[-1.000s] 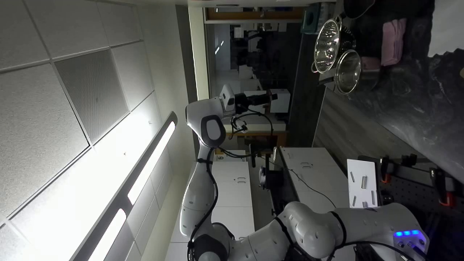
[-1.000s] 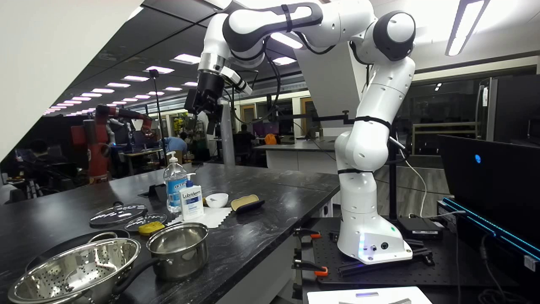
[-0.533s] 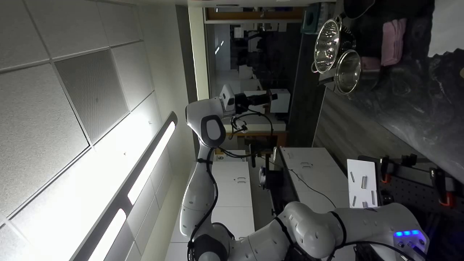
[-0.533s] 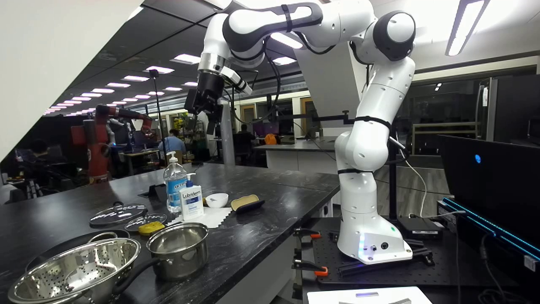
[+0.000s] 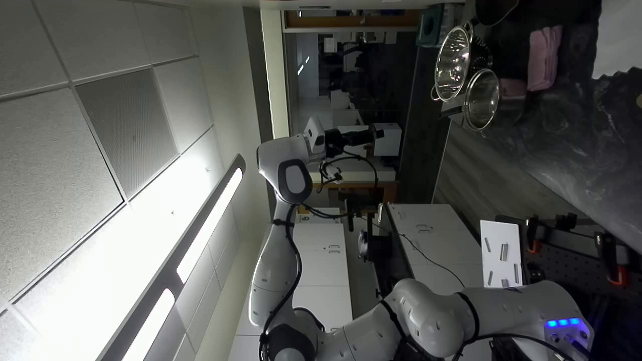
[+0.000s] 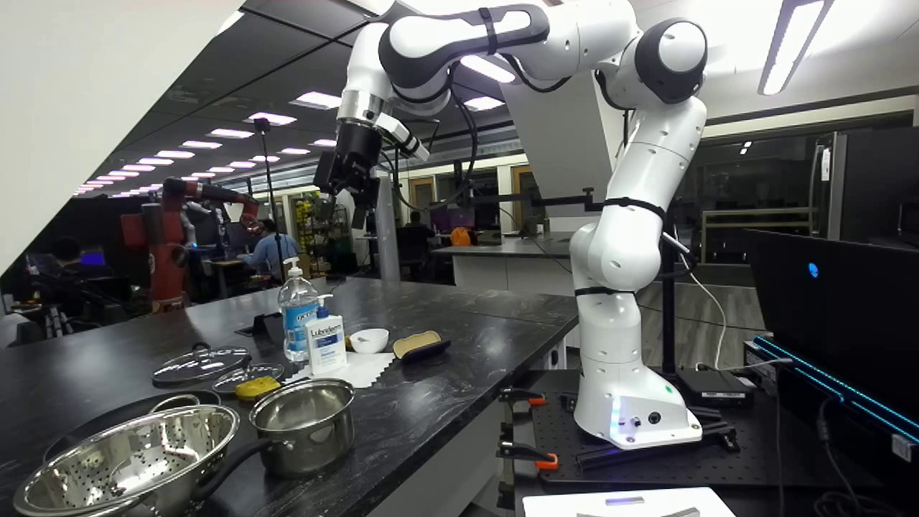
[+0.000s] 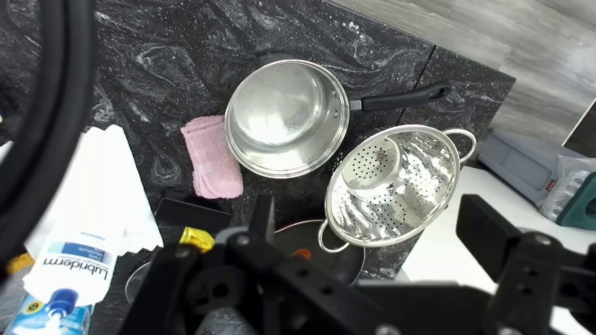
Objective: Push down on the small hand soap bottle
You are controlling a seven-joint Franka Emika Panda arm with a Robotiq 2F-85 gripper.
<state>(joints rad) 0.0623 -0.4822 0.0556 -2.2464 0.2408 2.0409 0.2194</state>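
Above black, white-veined countertop (image 6: 467, 316), hovering with black two-fingered gripper (image 7: 365, 211) spread wide. Well below, showing small white Lubriderm pump bottle (image 6: 327, 345) with blue collar, upright on white jagged-edged sheet (image 6: 369, 368), just beside larger clear pump bottle (image 6: 296, 317) with blue label. Farther along, showing shiny steel saucepan (image 6: 323, 441).

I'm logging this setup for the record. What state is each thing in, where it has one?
Gripper: open, holding nothing
Lubriderm bottle: upright, pump head raised
Clear bottle: upright
Saucepan: uncovered, empty
Colander: empty
Pink towel: folded
Larger glass lid: right side up
White bowl: upright, contents unclear
Laptop: open
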